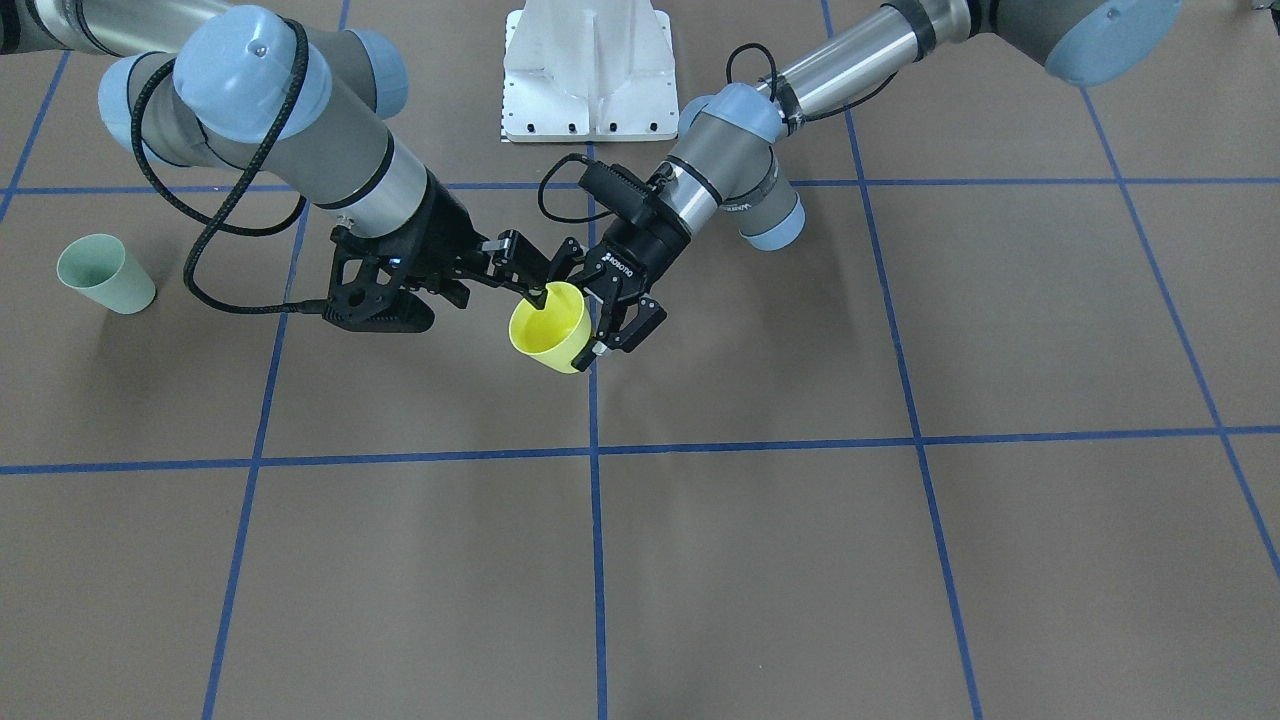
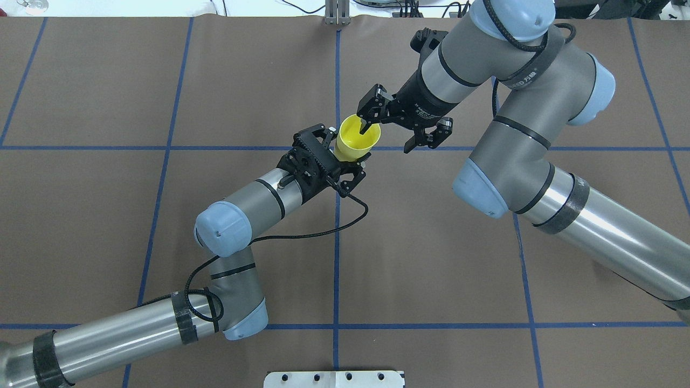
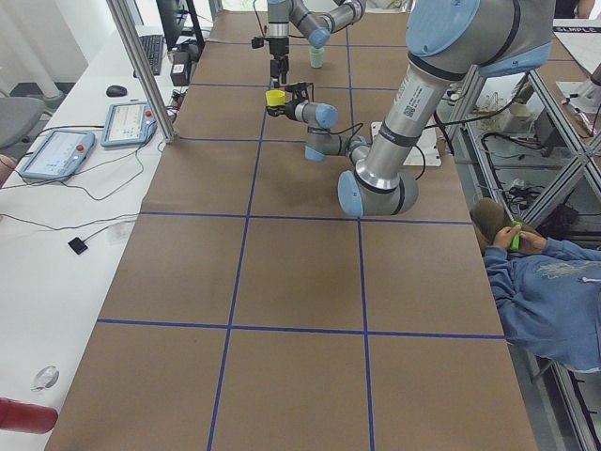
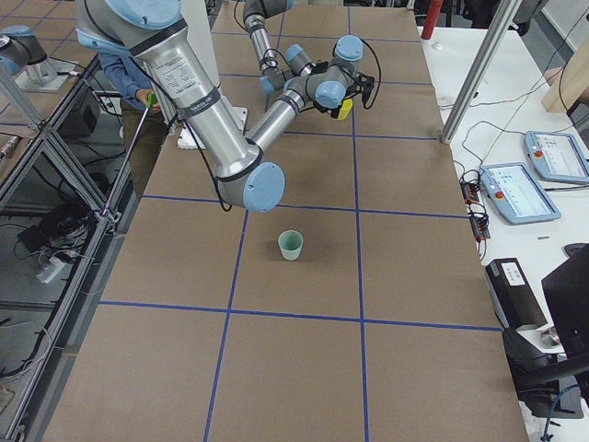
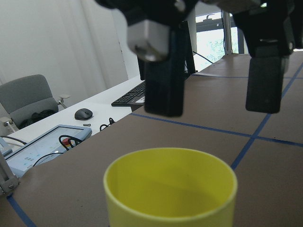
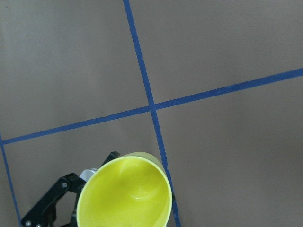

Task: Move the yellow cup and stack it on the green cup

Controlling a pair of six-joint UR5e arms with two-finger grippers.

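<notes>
The yellow cup (image 1: 548, 328) is off the table and tilted, above the middle blue line; it also shows in the overhead view (image 2: 357, 141). My left gripper (image 1: 592, 322) is shut on the cup's lower body. My right gripper (image 2: 386, 138) is open. Both of its fingers (image 5: 163, 80) are still above the cup's rim. The green cup (image 1: 105, 273) stands upright and alone on the table, far out on my right side, and also shows in the exterior right view (image 4: 291, 245).
The brown table (image 1: 800, 560) carries a grid of blue tape lines. The robot's white base plate (image 1: 587, 70) is at the near edge between the arms. My right arm's forearm and cable (image 1: 240, 290) lie between the yellow cup and the green cup.
</notes>
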